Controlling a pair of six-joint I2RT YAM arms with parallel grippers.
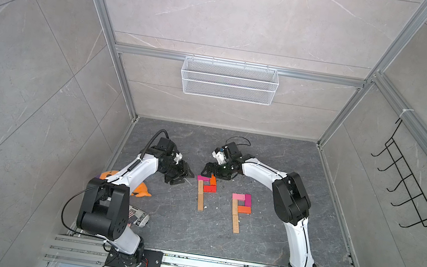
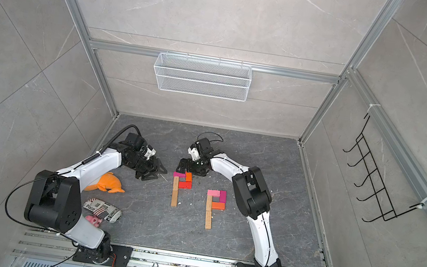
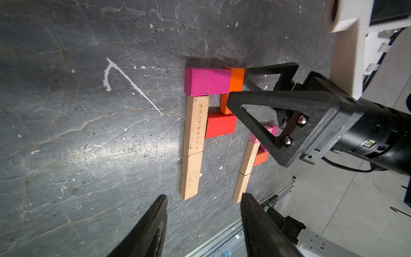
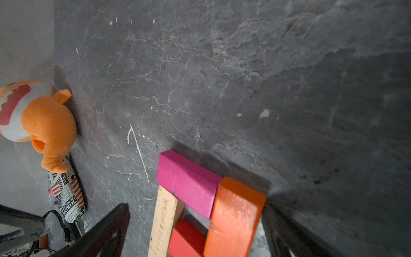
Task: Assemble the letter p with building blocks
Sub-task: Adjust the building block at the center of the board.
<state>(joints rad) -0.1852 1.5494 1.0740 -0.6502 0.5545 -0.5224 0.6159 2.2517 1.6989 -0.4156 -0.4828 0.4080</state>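
Two letter p figures of building blocks lie flat on the dark slate floor in both top views. The left one has a tan stem [image 1: 201,195], a magenta top [image 3: 208,81], an orange side block [image 4: 235,218] and a red block [image 3: 220,128]. The right one [image 1: 241,206] has a tan stem and a pink, magenta and orange loop. My right gripper [image 1: 211,171] [image 4: 195,209] stands open low over the left figure's loop, its jaws astride it, one finger close beside the orange block. My left gripper [image 1: 187,179] [image 3: 204,199] is open and empty, just left of that figure.
An orange plush fish [image 2: 106,182], a newspaper-print pouch [image 2: 102,209] and a small pink toy [image 2: 93,220] lie at the left by my left arm. A white wire basket [image 1: 228,80] hangs on the back wall. A black hook rack [image 1: 410,192] hangs on the right wall.
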